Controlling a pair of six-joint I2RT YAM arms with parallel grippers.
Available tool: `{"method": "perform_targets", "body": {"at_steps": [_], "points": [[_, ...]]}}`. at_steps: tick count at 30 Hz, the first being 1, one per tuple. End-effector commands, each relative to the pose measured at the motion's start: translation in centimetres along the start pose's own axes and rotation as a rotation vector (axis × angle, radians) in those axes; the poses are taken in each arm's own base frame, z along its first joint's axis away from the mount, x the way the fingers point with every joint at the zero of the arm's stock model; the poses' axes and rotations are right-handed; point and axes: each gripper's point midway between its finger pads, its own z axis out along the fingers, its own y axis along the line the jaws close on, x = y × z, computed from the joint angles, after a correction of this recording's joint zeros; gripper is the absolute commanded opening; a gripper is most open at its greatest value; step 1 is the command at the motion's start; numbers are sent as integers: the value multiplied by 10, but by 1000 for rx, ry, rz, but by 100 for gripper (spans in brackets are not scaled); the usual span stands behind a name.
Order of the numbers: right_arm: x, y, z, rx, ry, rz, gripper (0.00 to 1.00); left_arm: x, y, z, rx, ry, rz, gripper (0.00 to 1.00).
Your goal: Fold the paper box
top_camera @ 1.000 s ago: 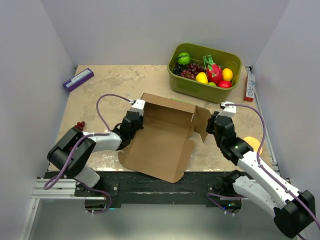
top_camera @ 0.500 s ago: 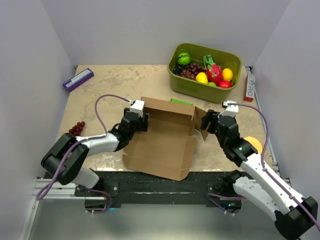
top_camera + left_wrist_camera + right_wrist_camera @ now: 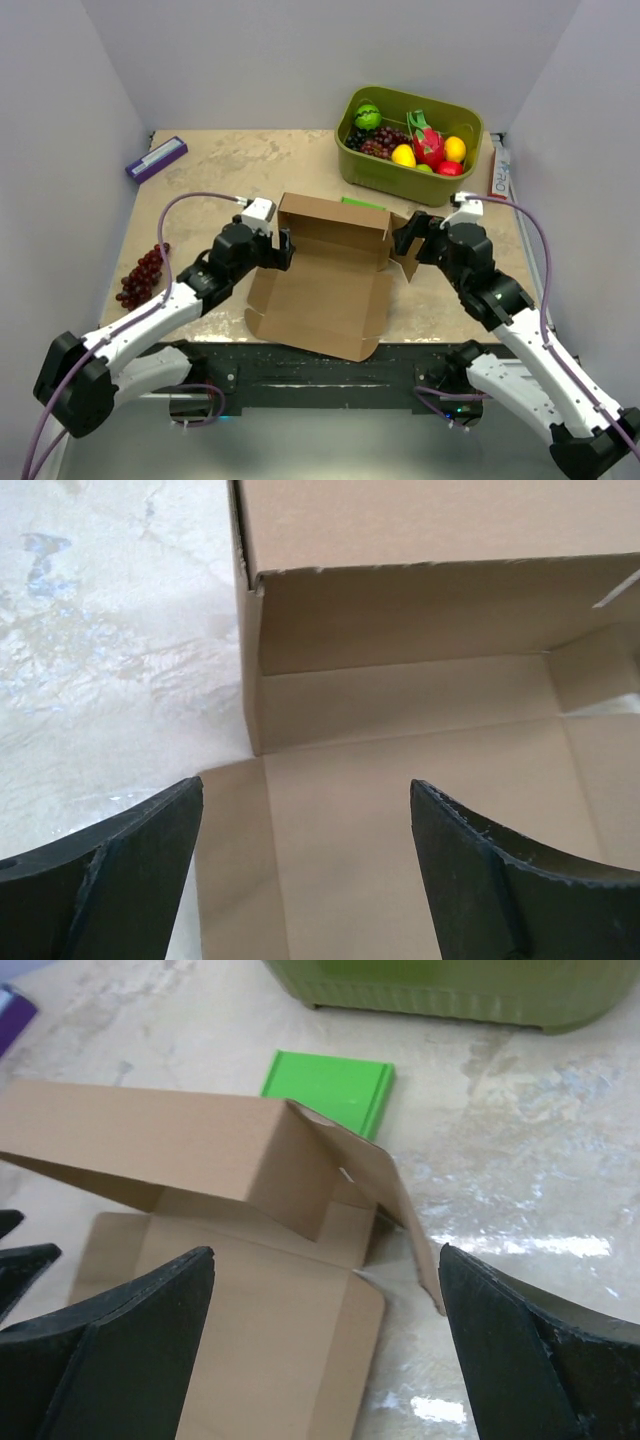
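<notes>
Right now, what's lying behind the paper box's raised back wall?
A small flat green box lies on the table between the paper box and the fruit bin. From above only a sliver shows; the wall covers its near edge.

From above, the box hides most of the green box. The right wrist view's top edge cuts off the bin; the left's crops the box.

The paper box is plain brown, the bin olive green, the flat box bright green.
</notes>
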Motion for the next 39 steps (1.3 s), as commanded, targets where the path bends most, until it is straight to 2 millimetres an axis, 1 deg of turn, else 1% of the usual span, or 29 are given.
{"method": "perform_targets", "body": {"at_steps": [1, 2, 3, 4, 5, 6, 7, 8, 9, 10, 11, 12, 13, 16, 19, 22, 26, 32, 34, 35, 37, 39], "points": [[-24, 25, -13, -75, 12, 48, 99, -48, -15, -25, 98, -5, -59, 91], [-28, 27, -12, -71, 19, 48, 99, -56, -12, -27, 104, -11, -51, 92], [-28, 29, -11, -72, 24, 48, 99, -74, -17, -31, 151, -31, -54, 92], [-29, 31, -9, -72, 26, 52, 99, -81, -4, -28, 131, -36, -66, 92], [-32, 34, -6, -74, 24, 56, 99, -88, 1, -26, 136, -41, -69, 92], [-33, 35, -4, -76, 24, 60, 99, -99, -2, -26, 175, -51, -70, 92], [-33, 36, -2, -76, 24, 62, 99, -99, 11, -16, 159, -30, -87, 92], [-35, 38, 0, -79, 21, 64, 99, -100, 15, -11, 164, -22, -98, 92], [-33, 38, 6, -70, 30, 60, 99, -107, 9, -8, 224, -25, -104, 92], [-32, 37, 10, -57, 37, 59, 99, -101, 18, 2, 227, 4, -145, 91], [-33, 38, 13, -53, 38, 57, 99, -100, 18, 7, 252, 13, -164, 89], [-28, 37, 20, -40, 60, 51, 99, -102, 15, 10, 291, 11, -172, 87], [-28, 35, 23, -33, 66, 52, 99, -98, 20, 16, 289, 26, -189, 87], [-26, 35, 33, -27, 81, 49, 99, -97, 24, 23, 298, 17, -209, 86], [-27, 33, 41, -22, 81, 51, 99, -91, 24, 27, 311, 34, -220, 85], [-31, 32, 44, -25, 77, 52, 99, -95, 26, 30, 313, 10, -207, 84], [-28, 30, 49, -25, 92, 47, 99, -92, 27, 33, 316, 10, -210, 82], [-18, 27, 54, -27, 114, 58, 97, -86, 25, 38, 346, 11, -220, 75], [-14, 25, 56, -21, 122, 60, 95, -83, 24, 40, 355, 21, -224, 71], [-13, 23, 57, -19, 124, 60, 94, -81, 23, 40, 364, 27, -226, 67], [-10, 21, 58, -11, 128, 59, 88, -79, 22, 40, 368, 31, -228, 63], [-10, 19, 57, -2, 125, 61, 87, -78, 21, 38, 372, 27, -230, 60]]}}
